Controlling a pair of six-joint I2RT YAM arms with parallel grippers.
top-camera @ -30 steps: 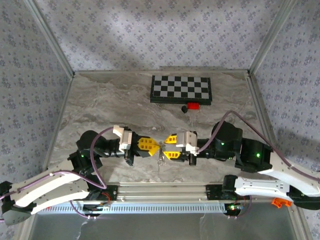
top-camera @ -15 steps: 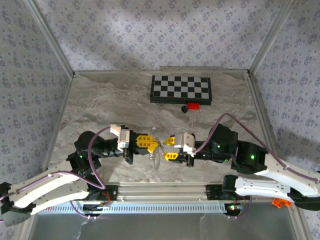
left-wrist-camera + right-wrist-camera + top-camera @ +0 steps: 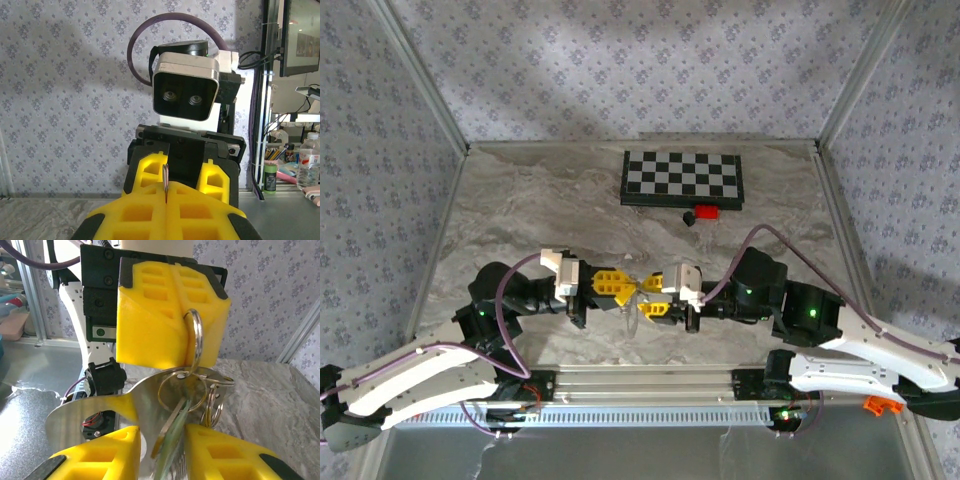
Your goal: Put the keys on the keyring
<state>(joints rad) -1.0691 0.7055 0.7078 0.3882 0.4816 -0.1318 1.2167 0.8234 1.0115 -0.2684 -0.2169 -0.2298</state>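
left claw [image 3: 181,335] is clenched hard on the keyring [image 3: 198,337] — a plain metal split ring, pinched at its rim in the upper middle of the right wrist frame. the rest of the bunch dangles under it: a wide shiny tag [image 3: 95,415], a couple of smaller rings [image 3: 212,407] and the key [image 3: 170,437]. right claw [image 3: 162,457] sits at the bottom edge with its yellow fingers [image 3: 100,455] apart and the key down in the gap, so it's not grasping anything yet as far as i can see.

what's new: over the last second the right arm slid in toward the middle of the top view, so the two claws are now nearly nose to nose, and its jaws have narrowed a bit. i'd read that as lining up to pinch the key so it can be worked onto the ring — threading not started.

the key's long axis slants from upper right to lower left, head up by the rings, blade pointing down. the split ring stands upright, edge-on to the left wrist camera.
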